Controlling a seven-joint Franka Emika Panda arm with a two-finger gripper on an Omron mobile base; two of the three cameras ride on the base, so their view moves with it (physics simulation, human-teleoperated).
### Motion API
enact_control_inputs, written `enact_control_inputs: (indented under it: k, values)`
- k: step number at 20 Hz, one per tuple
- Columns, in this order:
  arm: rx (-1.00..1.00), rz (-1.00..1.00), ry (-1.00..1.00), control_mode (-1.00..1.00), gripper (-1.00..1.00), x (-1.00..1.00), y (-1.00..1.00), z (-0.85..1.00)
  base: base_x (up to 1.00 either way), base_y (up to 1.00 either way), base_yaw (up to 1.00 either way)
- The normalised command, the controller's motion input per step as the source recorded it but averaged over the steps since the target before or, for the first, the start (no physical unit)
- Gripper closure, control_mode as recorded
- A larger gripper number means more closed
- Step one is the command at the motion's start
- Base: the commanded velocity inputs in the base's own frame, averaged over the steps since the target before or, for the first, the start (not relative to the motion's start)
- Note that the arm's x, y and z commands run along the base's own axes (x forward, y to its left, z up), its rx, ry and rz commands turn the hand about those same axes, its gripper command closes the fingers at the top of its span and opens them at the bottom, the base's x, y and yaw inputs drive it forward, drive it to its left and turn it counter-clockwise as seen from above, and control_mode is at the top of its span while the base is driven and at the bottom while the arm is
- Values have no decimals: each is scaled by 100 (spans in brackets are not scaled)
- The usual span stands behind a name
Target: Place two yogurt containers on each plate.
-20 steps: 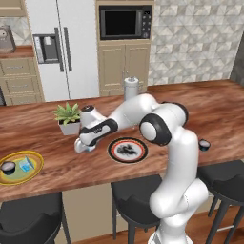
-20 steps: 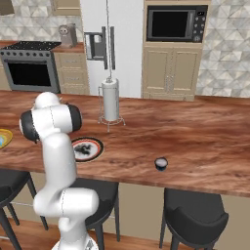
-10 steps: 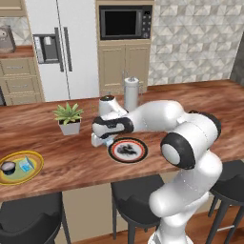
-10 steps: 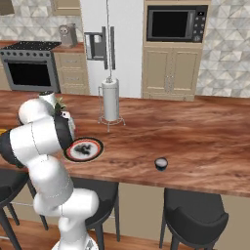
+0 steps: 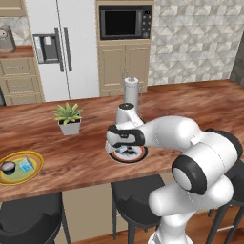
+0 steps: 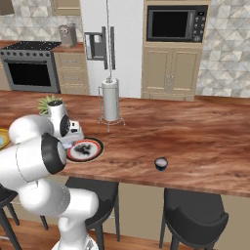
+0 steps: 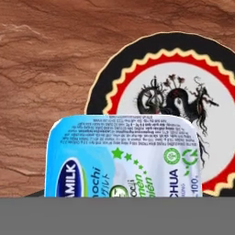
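My gripper (image 5: 123, 148) is shut on a light blue squarish yogurt container (image 7: 124, 156), held just above the near-left edge of the white plate (image 5: 138, 156) with the red-black rim. In the hand view this plate (image 7: 183, 73) lies beyond the container, and my gripper hides the container's lower part. At the counter's left end the yellow-rimmed plate (image 5: 34, 160) holds a dark round yogurt container (image 5: 8, 166) and another light blue one (image 5: 25, 165). A second dark round yogurt container (image 6: 161, 163) stands alone on the wood counter, right of the white plate (image 6: 95, 151).
A potted green plant (image 5: 69, 119) stands left of my arm. A paper towel holder (image 5: 131, 93) rises just behind the white plate. Bar stools (image 5: 136, 205) sit under the counter's near edge. The fridge and cabinets are far behind.
The arm has swung right from beside the plant to over the white plate, carrying the light blue container. The jaws have hardly moved.
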Motion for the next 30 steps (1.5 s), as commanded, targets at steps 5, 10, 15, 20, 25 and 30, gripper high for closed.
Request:
enact_control_inputs:
  k: [5,10,15,20,25,30]
  values:
    - [0,0,0,-100,100,17,9,-19,0,0,0]
    - [0,-1,0,-100,100,37,-2,-19,0,0,0]
    - [0,0,0,-100,100,30,-4,-5,0,0,0]
    - [0,0,0,-100,100,2,0,-8,0,0,0]
    - [0,0,0,-100,100,-5,0,-25,0,0,0]
    - [0,0,0,-100,100,0,0,0,0,0,0]
